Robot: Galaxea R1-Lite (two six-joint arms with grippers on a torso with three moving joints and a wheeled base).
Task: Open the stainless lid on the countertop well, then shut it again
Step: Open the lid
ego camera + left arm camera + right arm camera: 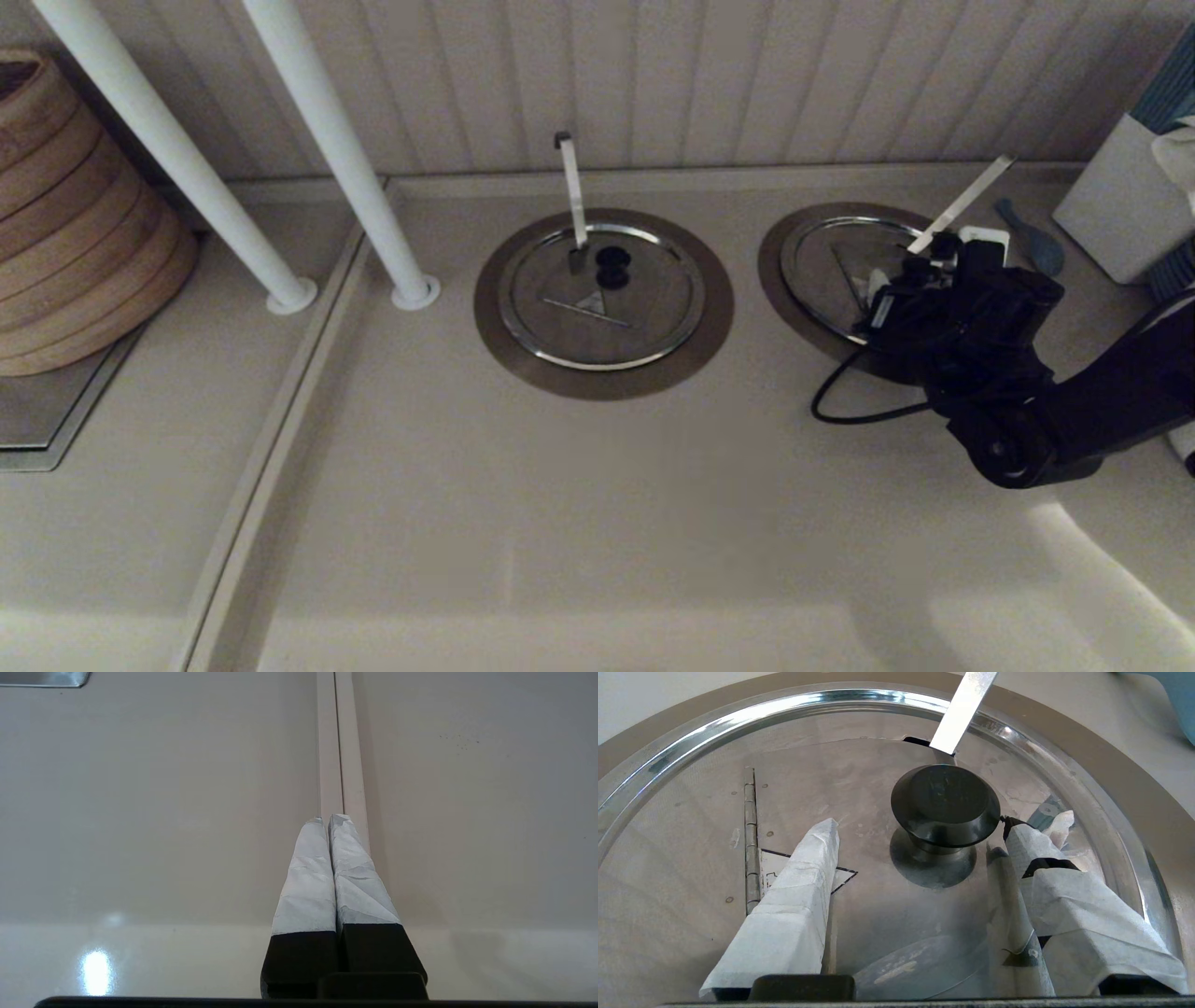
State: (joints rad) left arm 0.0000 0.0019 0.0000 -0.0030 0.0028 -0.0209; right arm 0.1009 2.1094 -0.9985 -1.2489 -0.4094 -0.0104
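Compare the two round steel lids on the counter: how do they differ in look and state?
The stainless lid, on the robot's right, has a slanted utensil handle and the open right gripper over it; the other lid has an upright handle and nothing near it. Its triangle mark is underlined; the right one's is too. Both are closed, shiny, black-knobbed, in brownish collars.

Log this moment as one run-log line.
phase: reaching for knob | right claw: open, straddling black knob, not closed | stainless lid: shut on countertop well | left claw: shut, parked
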